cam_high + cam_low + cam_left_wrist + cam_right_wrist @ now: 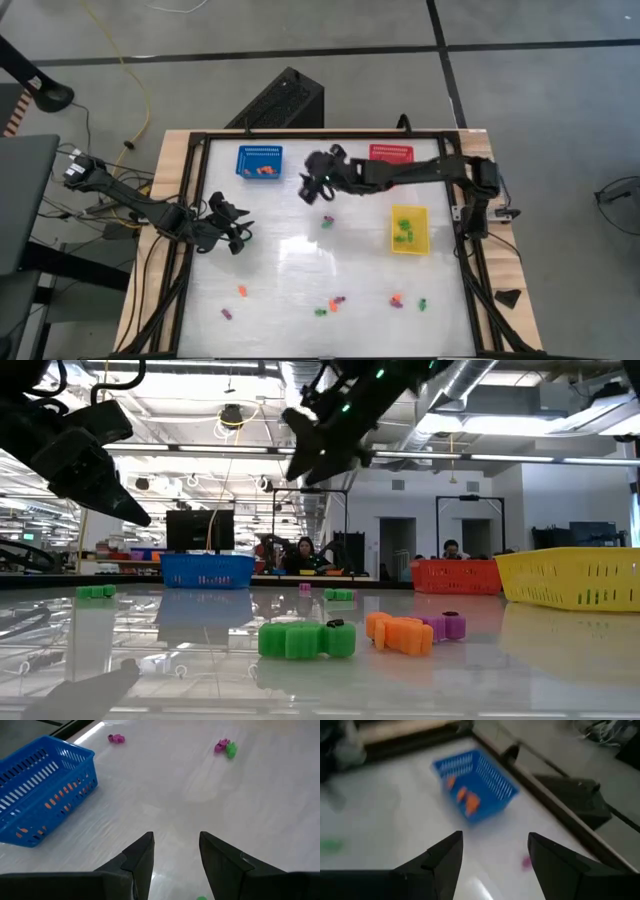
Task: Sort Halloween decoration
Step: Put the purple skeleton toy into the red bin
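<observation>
Step in hand, as judged: fetch the next trinket after an orange drop.

Right gripper point(312, 190): raised above the table, between blue basket point(259, 162) and red basket point(390, 153). Jaws spread wide, nothing between them. Left gripper point(238, 233): low over the table's left side, jaws likewise apart and empty.

Loose trinkets: a purple-and-green pair point(326, 221) near table centre; a purple one point(526, 862) by the far rim; more scattered along the near edge point(332, 305). Orange pieces point(466, 799) already in the blue basket, green ones point(403, 231) in the yellow basket point(411, 229).

Procedure, advised:
- Pick one trinket only; the centre pair lies touching, so approach from the free side.
- Descend straight, fingers straddling the piece.
- Close gently; small pieces likely to skid on the glossy top.
- Match colour to basket before release.
</observation>
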